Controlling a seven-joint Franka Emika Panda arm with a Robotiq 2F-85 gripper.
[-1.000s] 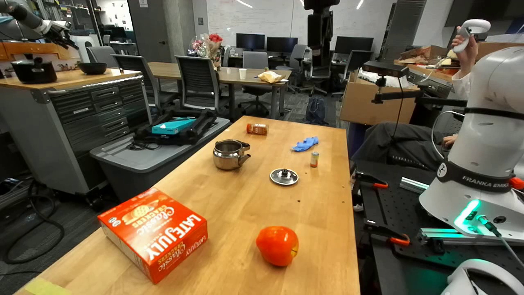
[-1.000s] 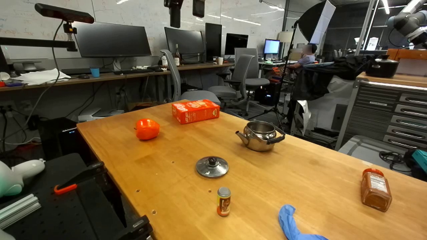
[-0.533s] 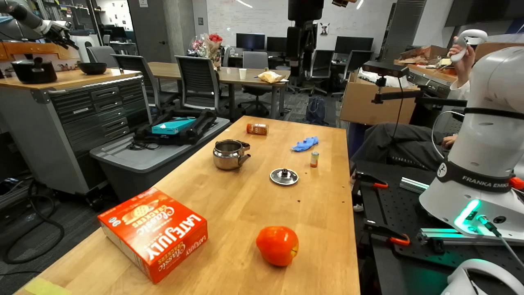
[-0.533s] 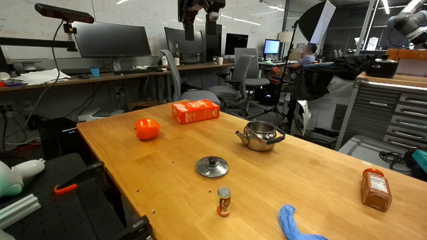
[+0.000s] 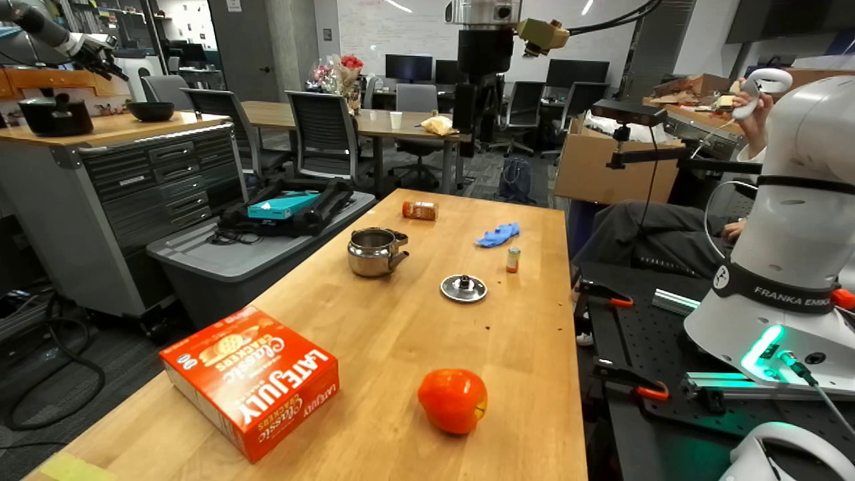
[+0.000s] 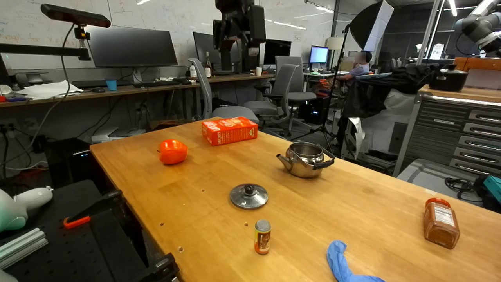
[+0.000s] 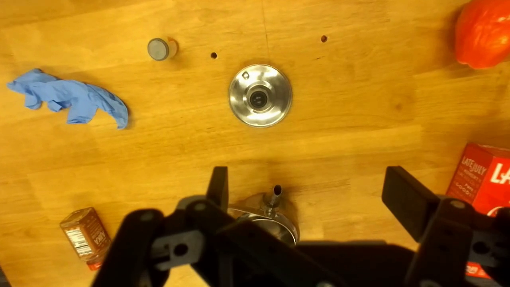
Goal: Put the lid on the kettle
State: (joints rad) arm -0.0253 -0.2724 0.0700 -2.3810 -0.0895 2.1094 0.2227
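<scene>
I'm hovering gripper [image 7: 307, 183] well above worktop [image 6: 352, 219], fingers [image 7: 408, 207] standing wide apart. Lid [image 6: 249, 197] lying flat, knob up, nearer robot-side long edge. Kettle [image 6: 302, 166] standing upright, open-topped, nearer opposite long edge, spout pointing robot-side. Cracker box [image 5: 250, 377] lying flat by same edge, close to corner.

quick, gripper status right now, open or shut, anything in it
Gripper: open, jaws wide apart in the wrist view, holding nothing.
</scene>
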